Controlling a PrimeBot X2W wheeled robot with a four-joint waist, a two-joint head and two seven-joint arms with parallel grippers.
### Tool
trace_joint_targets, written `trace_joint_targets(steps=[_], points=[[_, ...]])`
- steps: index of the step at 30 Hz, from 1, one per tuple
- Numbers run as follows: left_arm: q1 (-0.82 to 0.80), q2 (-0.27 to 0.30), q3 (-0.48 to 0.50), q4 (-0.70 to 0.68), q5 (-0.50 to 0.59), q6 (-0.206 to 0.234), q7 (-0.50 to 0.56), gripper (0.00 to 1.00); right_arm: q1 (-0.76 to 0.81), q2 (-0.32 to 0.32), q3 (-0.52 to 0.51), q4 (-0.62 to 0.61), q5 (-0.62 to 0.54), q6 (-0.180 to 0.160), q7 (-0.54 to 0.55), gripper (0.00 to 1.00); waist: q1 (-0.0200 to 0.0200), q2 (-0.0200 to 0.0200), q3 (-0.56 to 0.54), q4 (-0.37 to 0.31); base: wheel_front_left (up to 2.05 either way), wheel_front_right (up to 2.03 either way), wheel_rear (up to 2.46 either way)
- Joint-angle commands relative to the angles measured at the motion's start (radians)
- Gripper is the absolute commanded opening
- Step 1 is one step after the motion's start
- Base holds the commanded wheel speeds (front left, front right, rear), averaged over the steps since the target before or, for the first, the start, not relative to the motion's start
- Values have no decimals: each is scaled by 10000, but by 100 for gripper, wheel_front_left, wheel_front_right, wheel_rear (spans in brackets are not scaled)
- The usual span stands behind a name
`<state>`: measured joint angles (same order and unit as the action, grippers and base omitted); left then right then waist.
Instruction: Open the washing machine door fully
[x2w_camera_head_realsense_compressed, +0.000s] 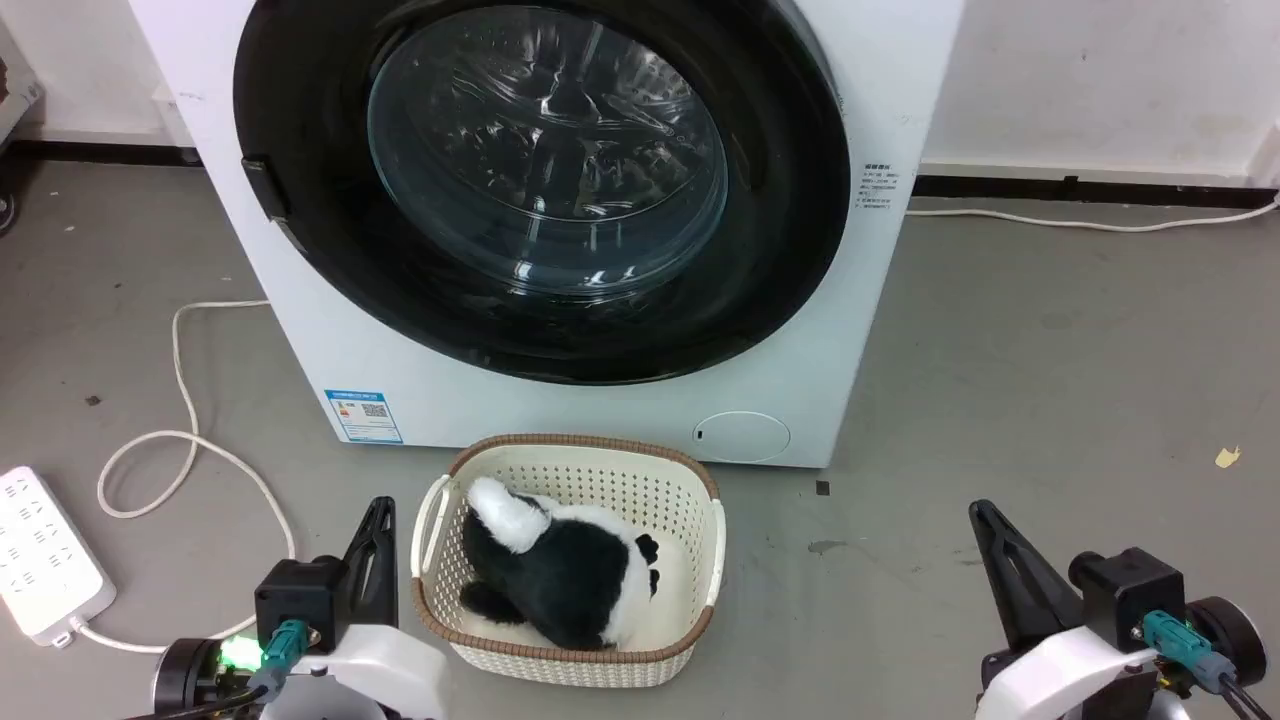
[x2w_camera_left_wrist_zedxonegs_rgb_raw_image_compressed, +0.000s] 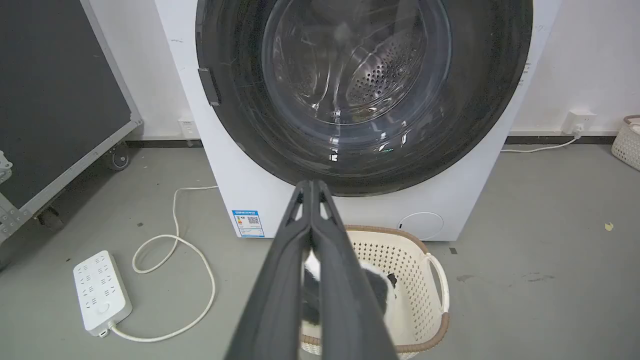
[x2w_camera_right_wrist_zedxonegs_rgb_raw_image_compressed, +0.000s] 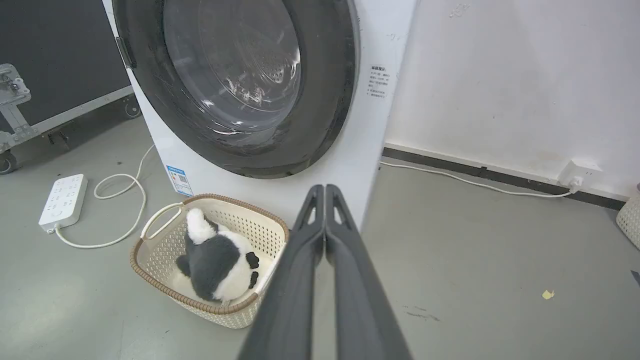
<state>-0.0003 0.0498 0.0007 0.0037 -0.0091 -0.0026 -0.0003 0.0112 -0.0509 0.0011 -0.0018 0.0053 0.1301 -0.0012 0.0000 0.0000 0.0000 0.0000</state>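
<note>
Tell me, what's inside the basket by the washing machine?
A black-and-white plush toy lies inside the cream laundry basket. Its body covers the basket floor beneath it, so anything under it is hidden.

Plush toy (x2w_camera_head_realsense_compressed: 560, 575) in basket (x2w_camera_head_realsense_compressed: 580, 441) on floor (x2w_camera_head_realsense_compressed: 1000, 400) just before the washing machine door (x2w_camera_head_realsense_compressed: 545, 150), power strip (x2w_camera_head_realsense_compressed: 45, 555) well left.

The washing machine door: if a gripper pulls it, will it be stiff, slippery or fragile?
The washing machine door looks rigid, so it will likely swing as one piece. Its glossy black rim looks slippery; the small tab at its left edge probably grips better. The glass bowl may crack if knocked.
</note>
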Motion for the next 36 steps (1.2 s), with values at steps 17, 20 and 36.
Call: trace_joint_targets(steps=[17,20,36], points=[[3,4,-7,-37,91,26,3,0,-112,7,-11,18,-53,6,12,0,0,0,0,0,0,0,0],[3,4,-7,-37,91,26,3,0,-112,7,-11,18,-53,6,12,0,0,0,0,0,0,0,0],[3,4,-7,-37,91,26,3,0,-112,7,-11,18,-53,6,12,0,0,0,0,0,0,0,0]])
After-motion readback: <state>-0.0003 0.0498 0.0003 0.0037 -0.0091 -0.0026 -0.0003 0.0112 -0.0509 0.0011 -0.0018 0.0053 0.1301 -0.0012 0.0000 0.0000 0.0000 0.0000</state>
